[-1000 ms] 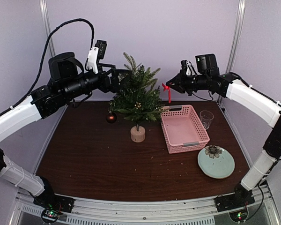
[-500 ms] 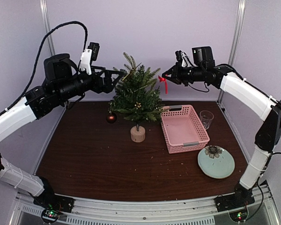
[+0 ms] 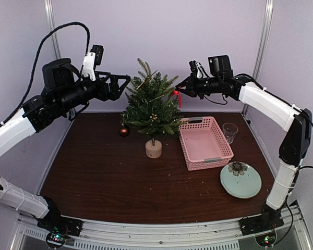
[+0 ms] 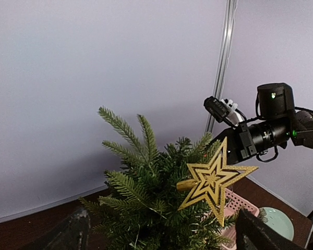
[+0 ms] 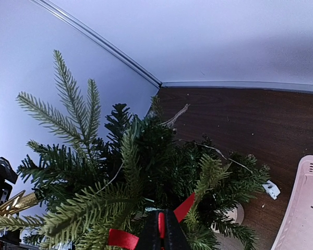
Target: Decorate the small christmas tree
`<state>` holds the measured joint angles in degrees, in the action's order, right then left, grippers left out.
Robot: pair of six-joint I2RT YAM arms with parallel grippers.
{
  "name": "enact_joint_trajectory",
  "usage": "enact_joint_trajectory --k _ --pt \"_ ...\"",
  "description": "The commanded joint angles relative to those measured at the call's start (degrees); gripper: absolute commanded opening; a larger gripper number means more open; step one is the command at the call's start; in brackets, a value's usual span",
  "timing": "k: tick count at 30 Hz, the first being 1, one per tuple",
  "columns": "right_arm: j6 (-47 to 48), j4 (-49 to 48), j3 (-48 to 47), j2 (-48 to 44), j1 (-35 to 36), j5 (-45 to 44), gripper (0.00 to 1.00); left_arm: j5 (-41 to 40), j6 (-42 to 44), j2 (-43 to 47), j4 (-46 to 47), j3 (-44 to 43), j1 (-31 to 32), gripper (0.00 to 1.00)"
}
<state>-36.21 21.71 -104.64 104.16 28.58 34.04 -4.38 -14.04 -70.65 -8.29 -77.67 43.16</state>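
The right end effector (image 5: 164, 232) is seen in the right wrist view clenched on a red ribbon (image 5: 183, 207), low among the needles at the bottom of the frame. From above, that grip is reduced to a red speck at the tree's upper right edge. The left end effector (image 3: 126, 86) is held released, its fingers (image 4: 73, 234) spread at the lower corners of the left wrist view. Only there is a gold star (image 4: 213, 179) shown clearly among the upper branches. The small christmas tree (image 3: 152, 107) is stood centre-back on the worktop (image 3: 104, 172), with a dark red bauble (image 3: 124, 130) hung at its left and a pink basket (image 3: 205, 143) just to its right.
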Motion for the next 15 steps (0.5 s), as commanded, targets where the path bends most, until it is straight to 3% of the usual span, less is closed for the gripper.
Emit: enact_joint_trajectory --k 1,15 --pt "0.97 -0.21 -1.44 0.87 0.83 0.3 0.0 -0.72 0.66 0.26 0.77 -0.64 -0.53 0.98" --pt "2.53 4.07 -4.26 3.16 2.23 -0.56 0.09 -0.69 0.96 -0.42 -0.16 -0.56 -0.71 0.97"
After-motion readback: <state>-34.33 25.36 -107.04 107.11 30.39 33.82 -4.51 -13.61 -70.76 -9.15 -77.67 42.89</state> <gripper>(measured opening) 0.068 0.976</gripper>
